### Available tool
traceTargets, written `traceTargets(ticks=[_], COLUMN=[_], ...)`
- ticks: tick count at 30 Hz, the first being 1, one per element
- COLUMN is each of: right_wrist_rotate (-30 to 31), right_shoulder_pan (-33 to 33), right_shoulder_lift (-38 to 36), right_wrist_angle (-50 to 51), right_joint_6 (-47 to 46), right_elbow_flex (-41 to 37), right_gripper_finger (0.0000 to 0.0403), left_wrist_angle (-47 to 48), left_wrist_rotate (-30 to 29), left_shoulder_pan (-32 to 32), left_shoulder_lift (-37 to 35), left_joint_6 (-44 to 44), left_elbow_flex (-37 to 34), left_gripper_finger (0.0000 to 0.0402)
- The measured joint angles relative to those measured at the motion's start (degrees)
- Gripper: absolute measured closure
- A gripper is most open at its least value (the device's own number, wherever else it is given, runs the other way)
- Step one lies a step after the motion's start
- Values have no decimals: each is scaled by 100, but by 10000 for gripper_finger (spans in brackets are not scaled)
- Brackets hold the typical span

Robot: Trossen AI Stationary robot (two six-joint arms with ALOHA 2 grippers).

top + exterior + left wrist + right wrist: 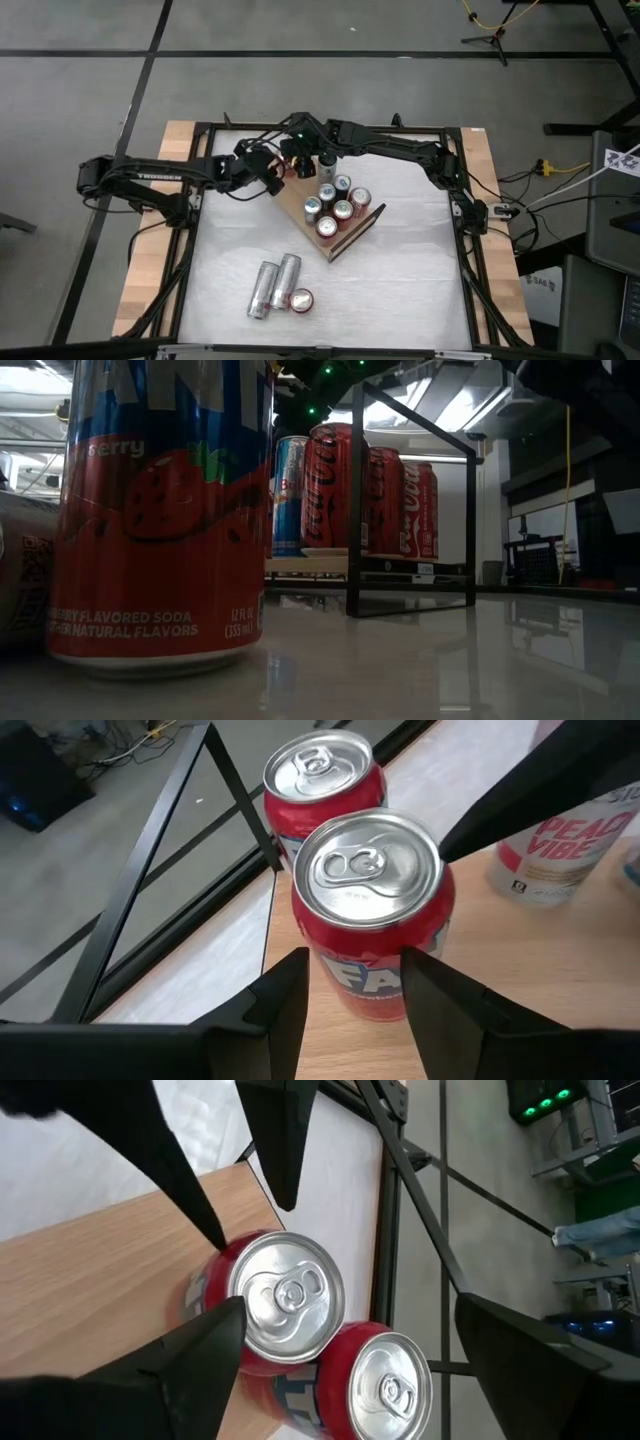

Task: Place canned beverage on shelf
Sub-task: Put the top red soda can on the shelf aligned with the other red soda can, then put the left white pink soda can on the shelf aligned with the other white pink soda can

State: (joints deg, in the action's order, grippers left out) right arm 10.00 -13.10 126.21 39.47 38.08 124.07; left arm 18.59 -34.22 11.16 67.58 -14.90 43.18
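Altogether nine cans stand upright on the shelf, which lies askew on the desk; three more wait off it, two silver ones lying flat and one red upright. Left pincer is partly closed against a red can at the shelf's corner; right pincer hangs released around the neighbouring can.

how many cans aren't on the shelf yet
3, all near the table's front: two silver cans lying side by side, and a red can standing beside them. The arms may hide others near the shelf.
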Motion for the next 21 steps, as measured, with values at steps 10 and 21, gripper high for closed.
traceTargets(ticks=[10,21], right_wrist_rotate=[104,265], right_shoulder_pan=[39,459], right_shoulder_lift=[-78,-266], right_wrist_angle=[678,1660], right_joint_6=[-24,-28], right_elbow_flex=[542,1101], right_gripper_finger=[56,56], left_wrist_angle=[35,236], left_wrist_rotate=[783,2787], left_shoulder_pan=[-325,-884], left_shoulder_lift=[-783,-1450], left_joint_6=[2,-131], left_elbow_flex=[-4,-4], left_gripper_finger=[251,251])
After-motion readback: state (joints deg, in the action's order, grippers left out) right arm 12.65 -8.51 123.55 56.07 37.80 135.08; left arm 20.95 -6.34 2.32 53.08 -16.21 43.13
